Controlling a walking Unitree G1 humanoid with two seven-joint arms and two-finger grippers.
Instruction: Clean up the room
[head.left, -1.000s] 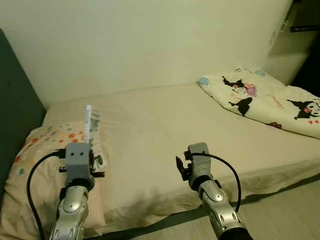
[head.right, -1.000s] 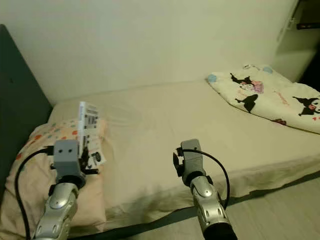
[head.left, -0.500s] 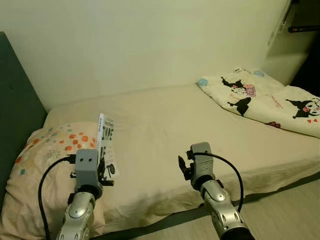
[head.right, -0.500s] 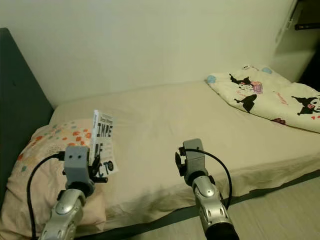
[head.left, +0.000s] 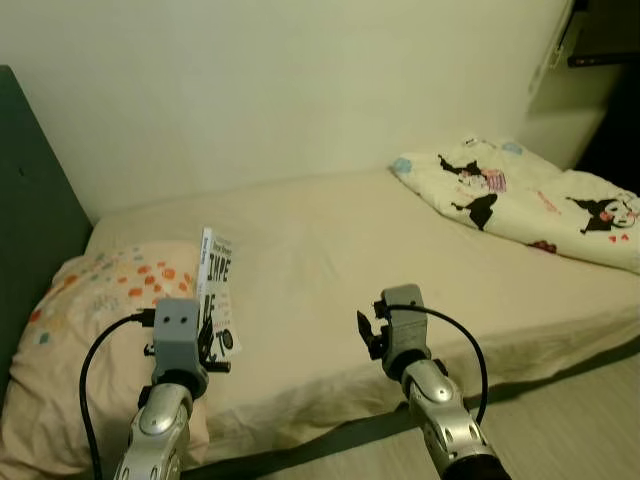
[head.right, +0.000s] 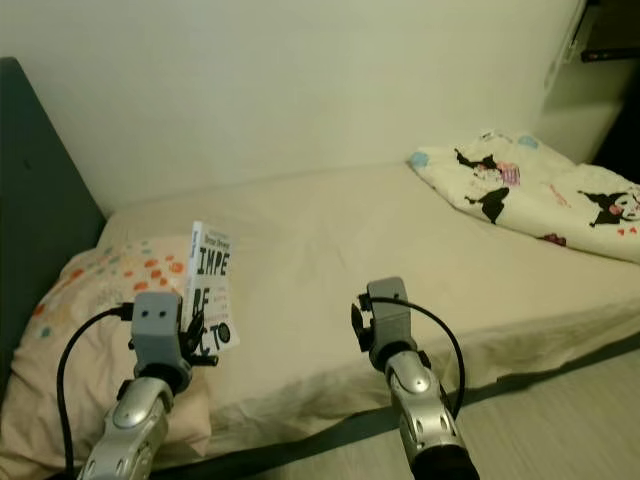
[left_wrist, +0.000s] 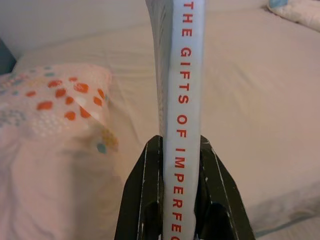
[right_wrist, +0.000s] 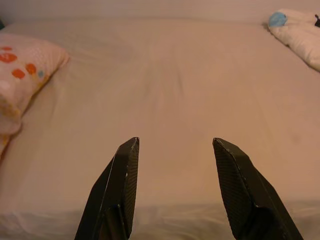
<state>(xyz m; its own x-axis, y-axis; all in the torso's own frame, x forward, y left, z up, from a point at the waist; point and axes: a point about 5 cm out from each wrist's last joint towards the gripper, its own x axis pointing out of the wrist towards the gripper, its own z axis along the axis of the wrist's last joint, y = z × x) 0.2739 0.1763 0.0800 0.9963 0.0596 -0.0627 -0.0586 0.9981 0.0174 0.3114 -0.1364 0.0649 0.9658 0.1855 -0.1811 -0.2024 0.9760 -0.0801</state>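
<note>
The left gripper (left_wrist: 180, 150) is clenching an upright book (head.right: 208, 285) above the bed's (head.left: 330, 250) pillow-end front edge while the right gripper (right_wrist: 175, 150) is hovering released, so, by my judgement, stowing the book and folding the cartoon blanket (head.left: 530, 195) remain.

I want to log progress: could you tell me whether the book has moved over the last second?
Yes. The book, held in the left gripper, has shifted rightward off the spotted pillow.
</note>
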